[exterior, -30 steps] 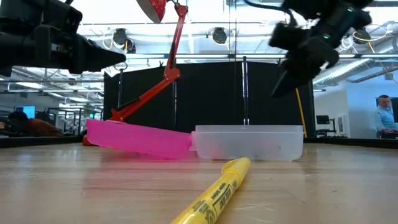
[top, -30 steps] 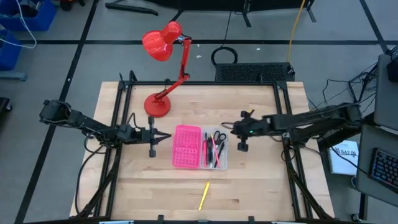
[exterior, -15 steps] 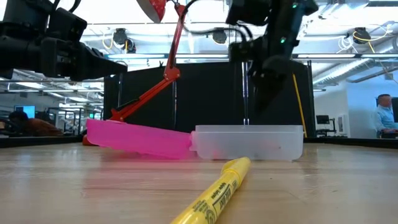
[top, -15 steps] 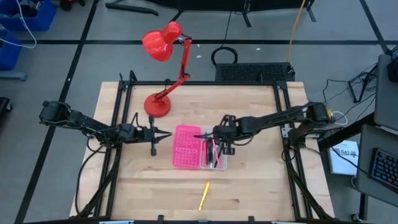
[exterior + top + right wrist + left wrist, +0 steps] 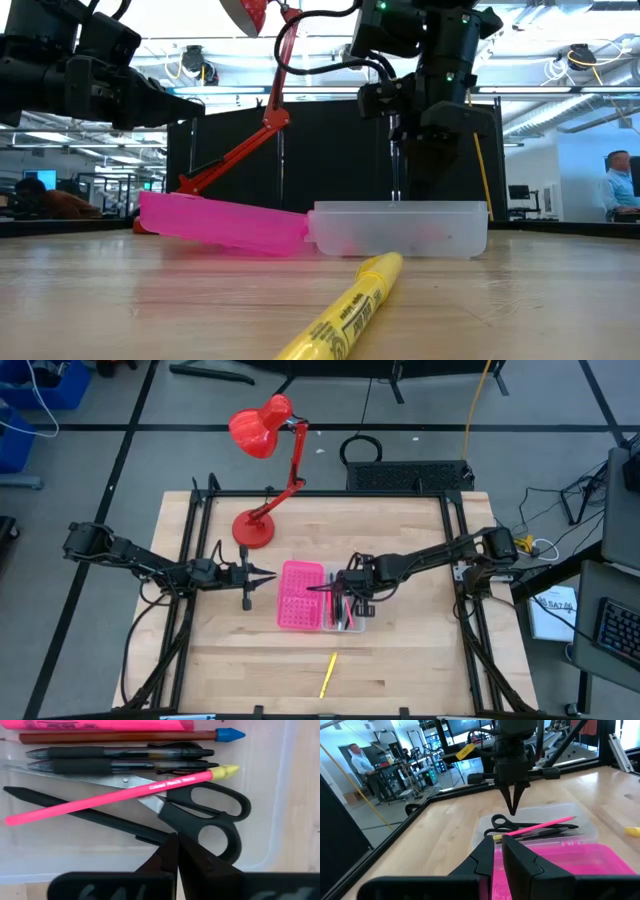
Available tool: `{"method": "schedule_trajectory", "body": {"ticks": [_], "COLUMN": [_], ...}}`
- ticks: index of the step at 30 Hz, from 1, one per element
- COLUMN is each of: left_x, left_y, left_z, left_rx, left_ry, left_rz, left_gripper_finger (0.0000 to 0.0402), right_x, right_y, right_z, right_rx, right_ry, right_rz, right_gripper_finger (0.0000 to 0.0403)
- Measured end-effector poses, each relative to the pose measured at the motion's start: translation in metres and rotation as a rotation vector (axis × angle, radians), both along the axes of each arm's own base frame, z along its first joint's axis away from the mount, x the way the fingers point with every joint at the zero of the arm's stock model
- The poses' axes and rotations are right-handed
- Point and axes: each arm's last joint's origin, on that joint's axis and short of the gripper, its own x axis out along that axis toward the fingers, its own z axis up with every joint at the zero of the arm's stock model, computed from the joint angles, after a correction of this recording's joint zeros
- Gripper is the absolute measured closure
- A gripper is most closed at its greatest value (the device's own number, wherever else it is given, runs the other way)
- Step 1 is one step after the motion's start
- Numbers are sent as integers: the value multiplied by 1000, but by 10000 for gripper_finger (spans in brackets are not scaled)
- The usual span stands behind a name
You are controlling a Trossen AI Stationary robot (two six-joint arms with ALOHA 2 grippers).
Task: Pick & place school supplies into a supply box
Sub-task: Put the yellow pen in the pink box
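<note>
The yellow highlighter [image 5: 328,674] lies alone on the surface [image 5: 420,650], near side, long axis near-far. The right end effector [image 5: 352,603], closed and empty, hangs over the supply box [image 5: 300,596] and is nearer; the left end effector [image 5: 268,578] is narrowly parted.

Over the last second the right arm has swung in from the tabletop's 3 o'clock side toward the centre. Its right claw [image 5: 337,588], fingers together, has gone from hanging clear of the supply box [image 5: 322,597] to pointing down just above the clear tray, over the scissors [image 5: 200,815] and pink pencil [image 5: 120,793].
</note>
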Motion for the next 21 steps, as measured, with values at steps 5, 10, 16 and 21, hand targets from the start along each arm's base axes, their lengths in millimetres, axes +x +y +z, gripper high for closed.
{"method": "schedule_trajectory", "body": {"ticks": [5,10,16,21], "left_x": [0,0,0,0], "left_y": [0,0,0,0], "left_z": [0,0,0,0], "left_rx": [0,-4,-4,-4], "left_ry": [0,-1,-1,-1], "left_rz": [0,0,0,0], "left_gripper_finger": [355,355,355,355], "right_x": [1,3,5,6], "right_y": [3,-1,-7,-10], "right_z": [0,1,1,-5], "right_rx": [0,0,-1,5], "right_ry": [-14,-30,-45,-34], "right_rz": [5,-7,-27,-51], "right_gripper_finger": [403,403,403,403]}}
